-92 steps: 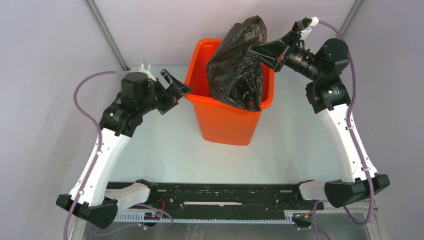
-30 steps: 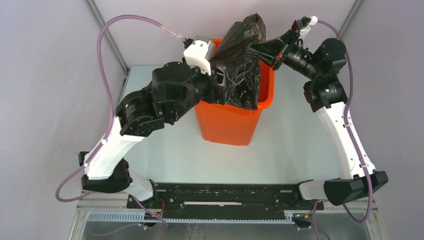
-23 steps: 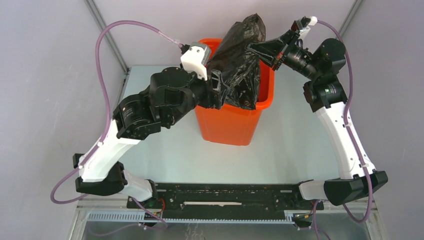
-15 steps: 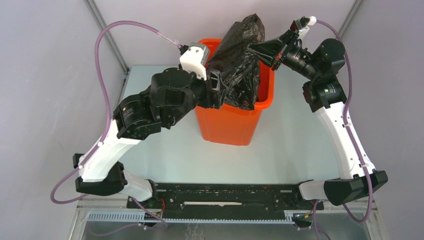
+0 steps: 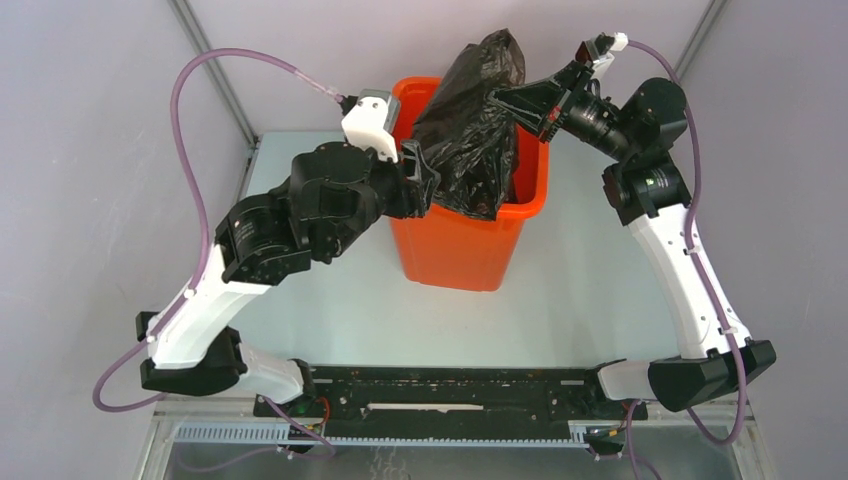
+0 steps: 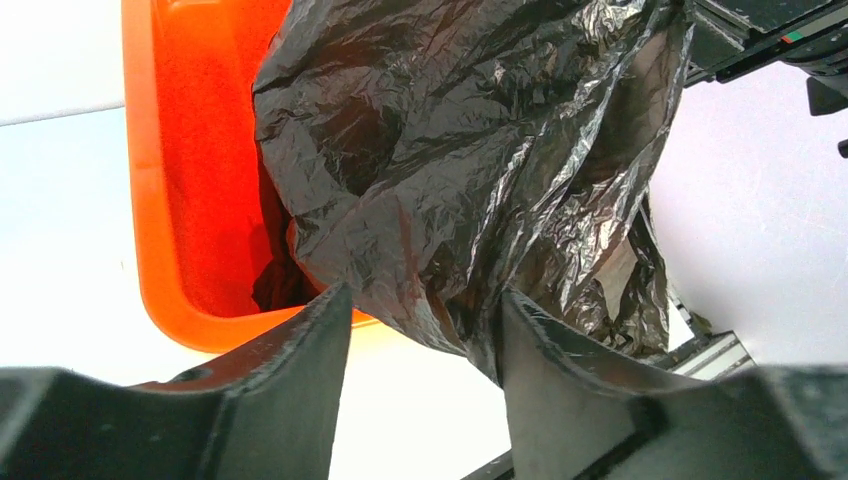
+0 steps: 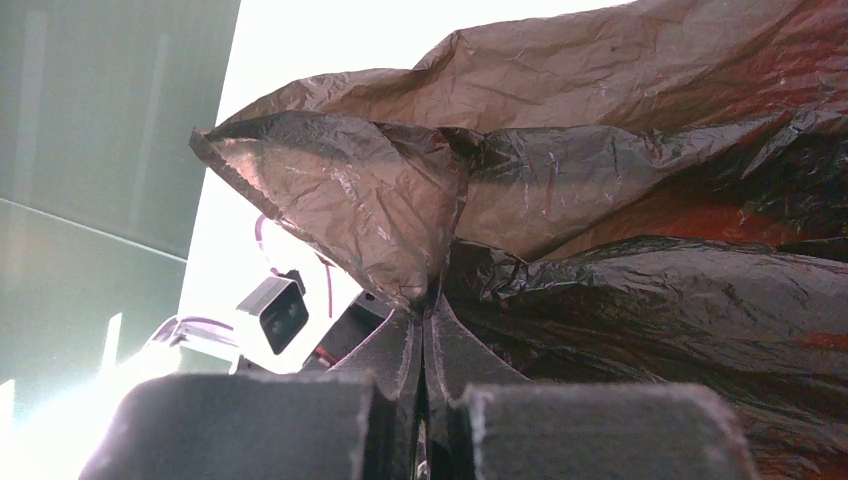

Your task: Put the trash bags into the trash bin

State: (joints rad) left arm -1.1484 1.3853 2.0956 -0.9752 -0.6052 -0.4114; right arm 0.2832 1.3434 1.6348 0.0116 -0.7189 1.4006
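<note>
Your right gripper [image 5: 497, 97]: clenched on bag [image 5: 470, 130], over bin [image 5: 455, 250].
Your left gripper [image 6: 420, 305]: spread, straddling bag's bottom.
Bin: table's [image 5: 560, 300] far edge.

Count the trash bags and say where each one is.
1: the black bag hangs half inside the orange bin, pinched near its top by the right claw. Another could be hidden underneath.

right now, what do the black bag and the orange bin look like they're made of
Trash bag: thin plastic film, it seems, glossy black. Fine crinkles catch the light, and the right wrist view shows light glowing brownish through it.
Trash bin: likely rigid moulded plastic, bright orange, with smooth walls, a rolled rim and uniform colour.
</note>
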